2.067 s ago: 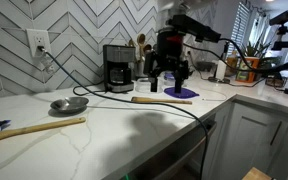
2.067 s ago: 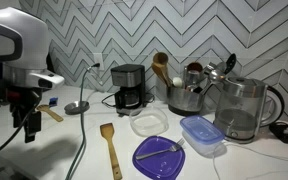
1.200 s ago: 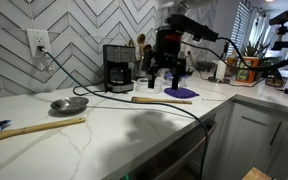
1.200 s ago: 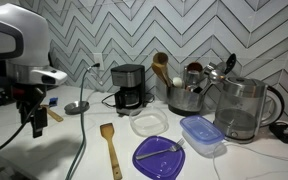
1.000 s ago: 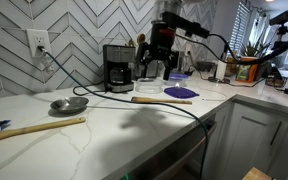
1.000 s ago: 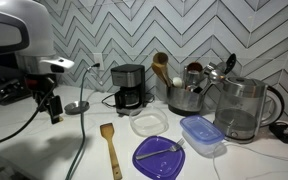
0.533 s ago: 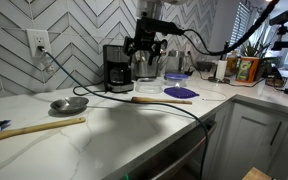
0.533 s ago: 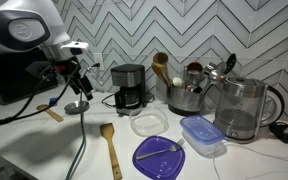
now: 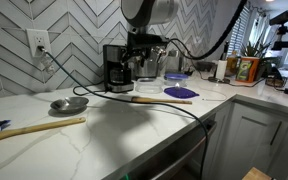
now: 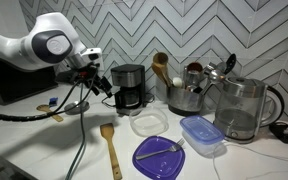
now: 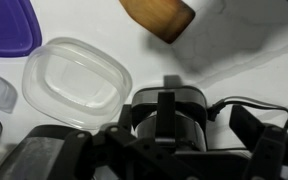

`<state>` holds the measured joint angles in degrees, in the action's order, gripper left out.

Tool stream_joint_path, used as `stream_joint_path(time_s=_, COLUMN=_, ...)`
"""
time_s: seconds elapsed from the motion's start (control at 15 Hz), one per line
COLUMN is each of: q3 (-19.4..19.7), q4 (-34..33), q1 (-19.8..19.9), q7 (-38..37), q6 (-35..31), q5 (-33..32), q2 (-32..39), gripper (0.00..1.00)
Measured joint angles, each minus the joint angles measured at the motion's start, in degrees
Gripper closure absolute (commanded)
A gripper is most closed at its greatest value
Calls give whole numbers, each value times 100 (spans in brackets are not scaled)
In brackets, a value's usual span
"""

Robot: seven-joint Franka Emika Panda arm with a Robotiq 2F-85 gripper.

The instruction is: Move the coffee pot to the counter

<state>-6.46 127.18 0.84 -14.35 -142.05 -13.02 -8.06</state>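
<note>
We are at the reach: the tool (image 10: pixel 104 83) hangs spread and empty just beside the boxy black-and-silver coffee machine (image 10: pixel 129 74). The small dark glass coffee pot (image 10: pixel 131 98) sits in that machine's bay, not yet on the white marble-look counter (image 9: pixel 114 135). Next, we judge, the tool must line up with the pot's handle, clamp it, and draw the pot straight out.

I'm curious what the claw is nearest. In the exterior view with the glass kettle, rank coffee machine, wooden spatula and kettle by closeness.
From the gripper:
1. coffee machine, just beside it.
2. wooden spatula, lying nearer the camera.
3. glass kettle, at the picture's far right.
</note>
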Motion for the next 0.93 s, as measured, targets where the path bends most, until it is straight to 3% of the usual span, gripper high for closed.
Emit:
stream_joint_path(time_s=0.2, q3=79, q4=-149, q1=6, q7=15, q6=-378, q5=-108, q2=336, gripper=0)
stream_joint_path(time_s=0.93, q3=135, q4=-271, q1=-2, q7=-12, q6=-613, q5=-119, q2=548, gripper=0)
